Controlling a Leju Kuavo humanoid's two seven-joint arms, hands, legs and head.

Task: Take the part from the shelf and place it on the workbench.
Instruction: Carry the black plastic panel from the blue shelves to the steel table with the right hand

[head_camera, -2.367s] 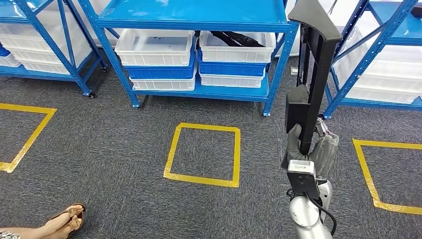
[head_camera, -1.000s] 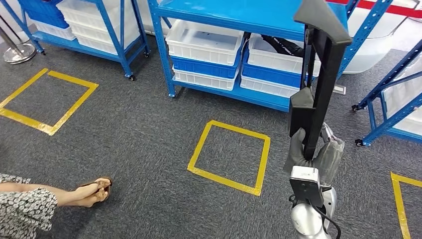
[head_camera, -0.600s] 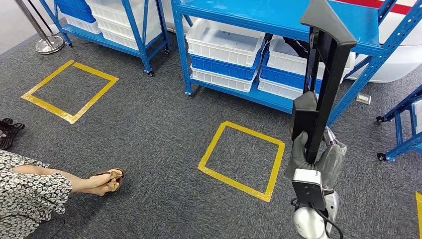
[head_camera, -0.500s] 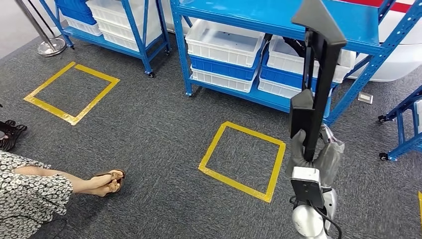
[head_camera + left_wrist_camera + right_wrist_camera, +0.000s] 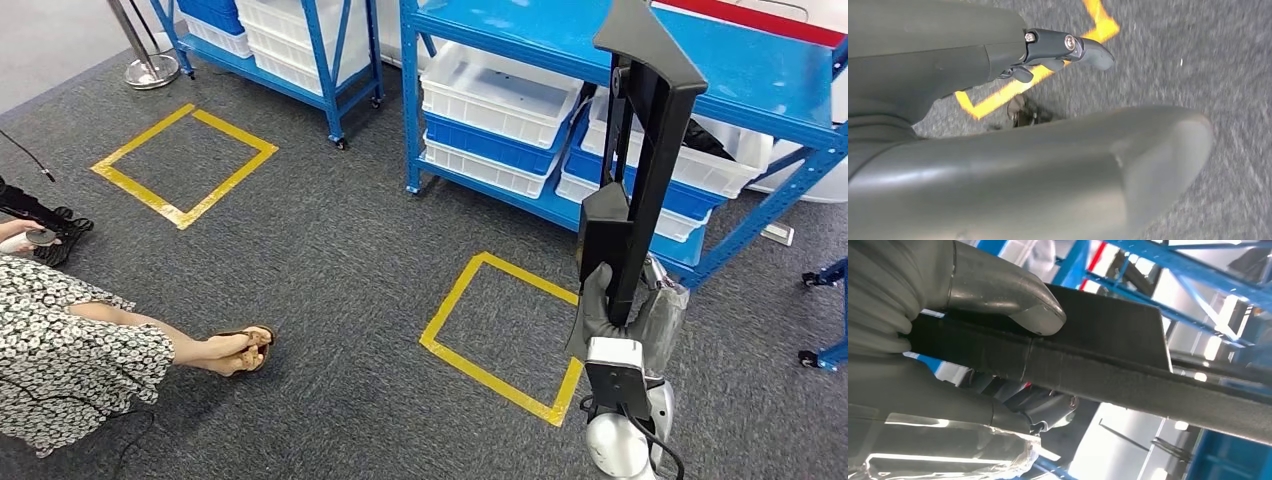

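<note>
- A seated person (image 5: pixel 70 330) is at the far left, feet on the grey carpet (image 5: pixel 300 300).
- The left hand (image 5: pixel 1063 47) hangs over the carpet, holding nothing; whether its fingers are spread or curled I cannot tell.
- A yellow floor square (image 5: pixel 500 320) lies before the blue shelf (image 5: pixel 640 60).
- The right hand (image 5: pixel 625 310) grips the black part (image 5: pixel 640 170) at its lower end, long axis upright, above the hand.
- No tabletop is visible, so carrying probably comes next.
</note>
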